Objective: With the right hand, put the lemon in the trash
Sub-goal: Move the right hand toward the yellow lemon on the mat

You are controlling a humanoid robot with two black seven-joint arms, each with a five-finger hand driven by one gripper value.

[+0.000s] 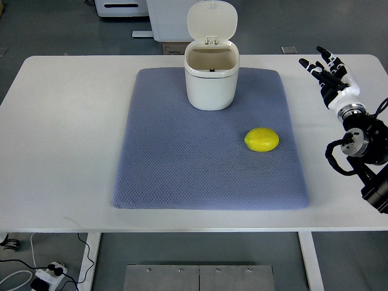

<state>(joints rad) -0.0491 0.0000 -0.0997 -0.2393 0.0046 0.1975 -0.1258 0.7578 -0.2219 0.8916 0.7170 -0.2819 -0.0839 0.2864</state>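
A yellow lemon (262, 139) lies on the right part of a blue-grey mat (182, 157). At the mat's far edge stands a white trash bin (211, 82) with its flip lid (211, 21) raised and its inside showing. My right hand (327, 70) hovers over the table's far right, well right of the lemon and apart from it. Its fingers (310, 65) are spread and hold nothing. The right arm runs in from the picture's right edge. No left arm shows.
The white table (66, 133) carries the mat. White furniture (163, 18) stands behind the table's far edge. A power strip with cables (45, 276) lies on the floor at the lower left.
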